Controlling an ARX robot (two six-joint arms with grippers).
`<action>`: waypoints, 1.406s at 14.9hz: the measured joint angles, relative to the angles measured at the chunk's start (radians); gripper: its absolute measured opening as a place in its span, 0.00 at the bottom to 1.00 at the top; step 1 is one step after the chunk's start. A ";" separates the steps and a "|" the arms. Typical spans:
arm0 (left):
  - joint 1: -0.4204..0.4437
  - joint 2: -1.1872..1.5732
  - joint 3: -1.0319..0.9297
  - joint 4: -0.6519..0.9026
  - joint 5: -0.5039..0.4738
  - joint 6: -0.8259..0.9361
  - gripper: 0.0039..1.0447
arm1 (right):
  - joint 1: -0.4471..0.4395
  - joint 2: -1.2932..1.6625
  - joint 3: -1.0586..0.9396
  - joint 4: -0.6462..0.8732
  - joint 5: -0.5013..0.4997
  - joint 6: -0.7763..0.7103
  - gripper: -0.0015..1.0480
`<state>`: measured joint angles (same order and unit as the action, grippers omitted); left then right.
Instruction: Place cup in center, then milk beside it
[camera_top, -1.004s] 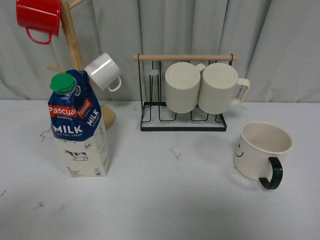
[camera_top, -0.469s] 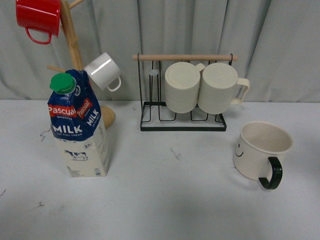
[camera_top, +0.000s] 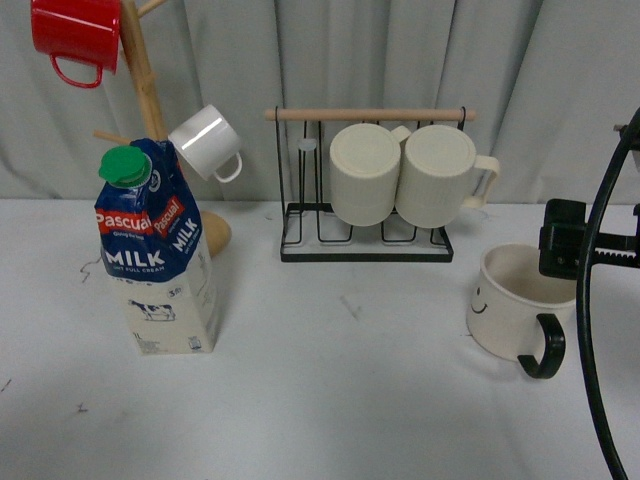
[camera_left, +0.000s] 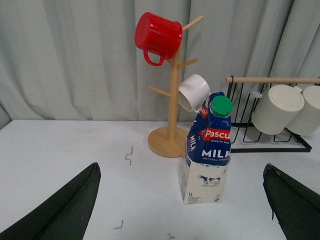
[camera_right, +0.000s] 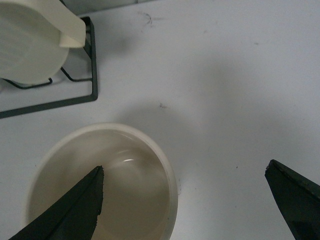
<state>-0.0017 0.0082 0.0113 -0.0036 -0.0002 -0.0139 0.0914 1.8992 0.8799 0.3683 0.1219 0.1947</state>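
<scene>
I have the right gripper (camera_right: 184, 172) spread wide over the cup (camera_top: 508, 300), which sits upright on the worktop (camera_top: 340, 400). In the right wrist view one finger (camera_right: 70, 210) hangs above the cup's mouth, while the other is out over bare worktop past the rim, so the jaws straddle one side of the wall without touching it. The cup is empty. I can see its pale inner floor with only a small glint of light on it. Its smiley face and black handle show in the front view, with the handle turned toward me. Just beyond this gripper is the wire rack (camera_top: 365, 250). It carries two ribbed cream mugs (camera_top: 400, 175) hung on their sides with their bases facing me, so I cannot tell what is inside them. The left gripper (camera_left: 181, 167) is also released, with its fingers far apart and well above the worktop. The milk (camera_left: 207, 150) stands upright straight ahead of it, well apart from it, roughly in line with the gap between the fingers, and its green cap is on. Behind the carton from this gripper is the wooden mug tree (camera_left: 174, 100), with a red mug (camera_left: 157, 36) high on it and a small white mug (camera_left: 194, 92) lower. Both are tipped on their pegs.
</scene>
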 joint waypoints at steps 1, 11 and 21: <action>0.000 0.000 0.000 0.000 0.000 0.000 0.94 | 0.000 0.021 0.010 -0.001 0.000 0.000 0.94; 0.000 0.000 0.000 0.000 0.000 0.000 0.94 | -0.014 0.110 0.051 -0.035 -0.025 0.033 0.14; 0.000 0.000 0.000 0.000 0.000 0.000 0.94 | 0.219 -0.014 0.153 -0.325 -0.016 0.152 0.03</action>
<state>-0.0017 0.0082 0.0113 -0.0036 -0.0002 -0.0139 0.3103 1.8847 1.0325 0.0429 0.1059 0.3470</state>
